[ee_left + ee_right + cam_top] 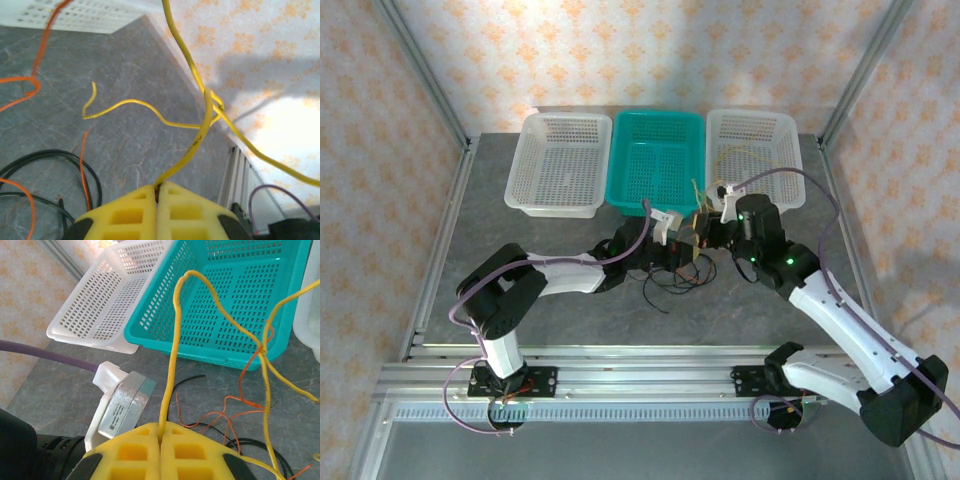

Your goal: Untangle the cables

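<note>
Both grippers meet at the table's middle, just in front of the teal basket. My left gripper [158,189] is shut on the yellow cable [197,142], which rises from the pads to a knot-like crossing up right. My right gripper [160,429] is shut on another stretch of the yellow cable [172,355], which arches over toward the orange cable [240,390]. Beneath them, orange cable [84,165] and black cable [50,155] lie looped on the grey table. From above, the left gripper [678,243] and right gripper [705,228] are close together, with black cable [665,285] trailing below them.
Three baskets line the back: a white basket [520,175] on the left, a teal basket [616,160] in the middle, a white basket [798,160] on the right. The left arm's wrist camera housing [122,405] sits close beside my right fingers. A metal rail [240,170] borders the table.
</note>
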Controlling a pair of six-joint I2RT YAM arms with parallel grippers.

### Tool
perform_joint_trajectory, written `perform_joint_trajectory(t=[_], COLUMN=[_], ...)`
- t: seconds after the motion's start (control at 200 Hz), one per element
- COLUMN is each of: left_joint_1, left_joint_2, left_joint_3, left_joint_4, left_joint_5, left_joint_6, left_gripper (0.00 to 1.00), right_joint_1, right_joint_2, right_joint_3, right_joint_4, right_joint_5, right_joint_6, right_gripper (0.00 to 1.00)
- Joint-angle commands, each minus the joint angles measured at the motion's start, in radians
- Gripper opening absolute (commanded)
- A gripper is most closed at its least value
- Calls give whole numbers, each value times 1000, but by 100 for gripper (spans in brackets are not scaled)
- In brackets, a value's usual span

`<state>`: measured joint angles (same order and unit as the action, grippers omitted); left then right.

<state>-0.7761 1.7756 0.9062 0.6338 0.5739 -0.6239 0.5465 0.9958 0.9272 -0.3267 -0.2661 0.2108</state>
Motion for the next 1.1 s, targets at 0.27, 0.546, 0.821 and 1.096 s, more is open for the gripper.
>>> perform_joint_trajectory(t=[0.27,0.546,0.821,1.096], left_joint_1=[38,50,50,50], left_joint_2=[36,94,154,169], left_joint_3=[-46,-51,-92,-121], left_joint_4=[-28,9,47,50], left_joint_5=[-97,-103,-103,-113], left_joint_6=[-2,-17,-40,-42], left_gripper=[0,0,0,0], right_joint_1=[-8,-8,-8,-8], right_joint_2=[-67,-80,-86,-88], right_joint_3=[156,253,358,452], right_joint_4=[-47,-103,-145,-184], right_joint_5=[39,52,109,189], right_joint_6=[-91,-138,-196,-249], right_gripper=[0,0,0,0])
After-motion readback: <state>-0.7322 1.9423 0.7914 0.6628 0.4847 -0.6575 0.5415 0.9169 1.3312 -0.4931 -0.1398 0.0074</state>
